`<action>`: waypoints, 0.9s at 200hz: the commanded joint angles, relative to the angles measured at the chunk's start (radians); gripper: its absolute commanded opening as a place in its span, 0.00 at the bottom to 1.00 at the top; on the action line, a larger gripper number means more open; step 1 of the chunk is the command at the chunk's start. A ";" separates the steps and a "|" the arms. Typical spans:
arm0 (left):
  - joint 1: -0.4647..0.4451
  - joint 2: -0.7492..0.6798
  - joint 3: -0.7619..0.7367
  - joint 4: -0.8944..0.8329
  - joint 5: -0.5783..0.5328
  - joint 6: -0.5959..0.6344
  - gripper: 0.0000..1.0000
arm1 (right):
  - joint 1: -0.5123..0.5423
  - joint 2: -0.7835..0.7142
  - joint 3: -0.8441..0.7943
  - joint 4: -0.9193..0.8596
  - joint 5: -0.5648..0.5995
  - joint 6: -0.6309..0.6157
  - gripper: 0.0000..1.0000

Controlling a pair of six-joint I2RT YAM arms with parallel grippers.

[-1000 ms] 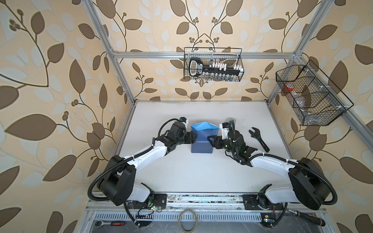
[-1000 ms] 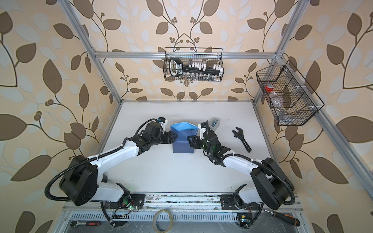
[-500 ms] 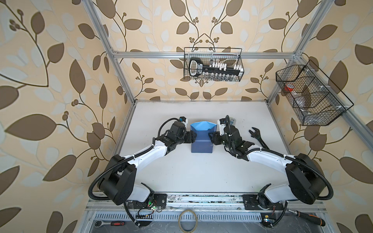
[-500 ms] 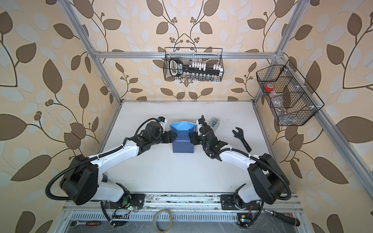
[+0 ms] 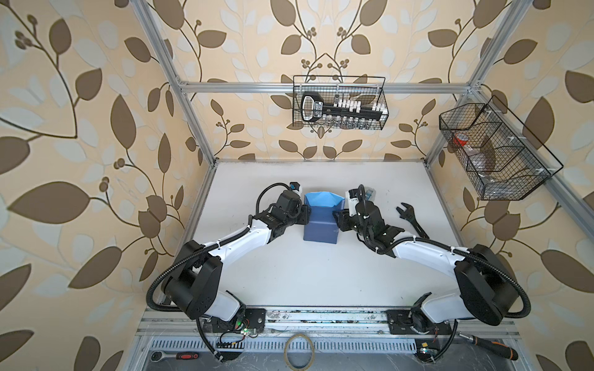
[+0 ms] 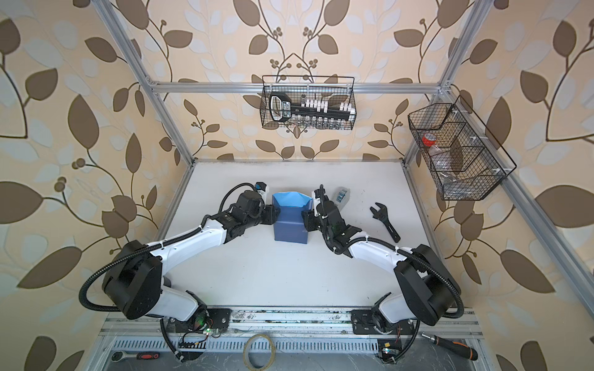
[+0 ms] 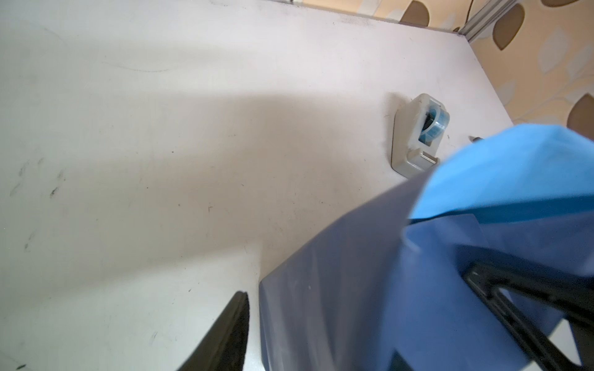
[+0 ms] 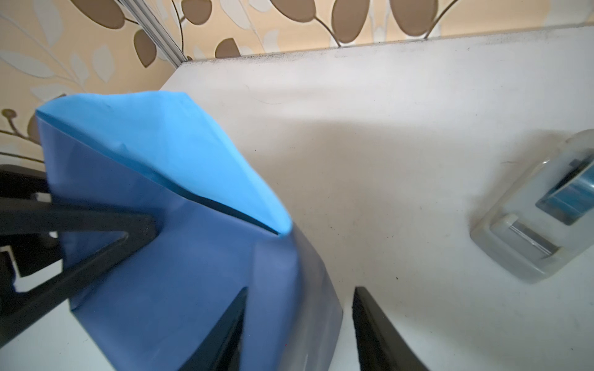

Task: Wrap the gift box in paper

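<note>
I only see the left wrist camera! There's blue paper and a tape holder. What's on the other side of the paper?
Observer: The right claw, at the paper's right side.
Kid: Anything else lying around?
Observer: A black wrench, to the right of that claw.
Kid: And higher up?
Observer: A wire basket with tools in it hangs at the back.
</note>
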 commanded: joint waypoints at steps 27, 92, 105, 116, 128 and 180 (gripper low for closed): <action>-0.039 0.013 0.010 -0.063 -0.109 0.055 0.42 | 0.002 0.000 0.079 -0.192 0.102 -0.073 0.54; -0.039 -0.001 0.073 -0.095 -0.119 0.057 0.53 | 0.020 0.034 0.102 -0.222 0.132 -0.092 0.39; -0.040 -0.001 0.097 -0.107 -0.135 0.061 0.54 | 0.030 0.038 0.096 -0.222 0.145 -0.094 0.36; -0.040 0.004 0.118 -0.119 -0.148 0.068 0.53 | 0.038 0.038 0.093 -0.221 0.157 -0.098 0.35; -0.040 0.011 0.134 -0.128 -0.163 0.075 0.49 | 0.041 0.035 0.093 -0.223 0.160 -0.099 0.33; -0.053 0.055 0.143 -0.125 -0.186 0.099 0.29 | 0.047 0.035 0.096 -0.221 0.160 -0.100 0.29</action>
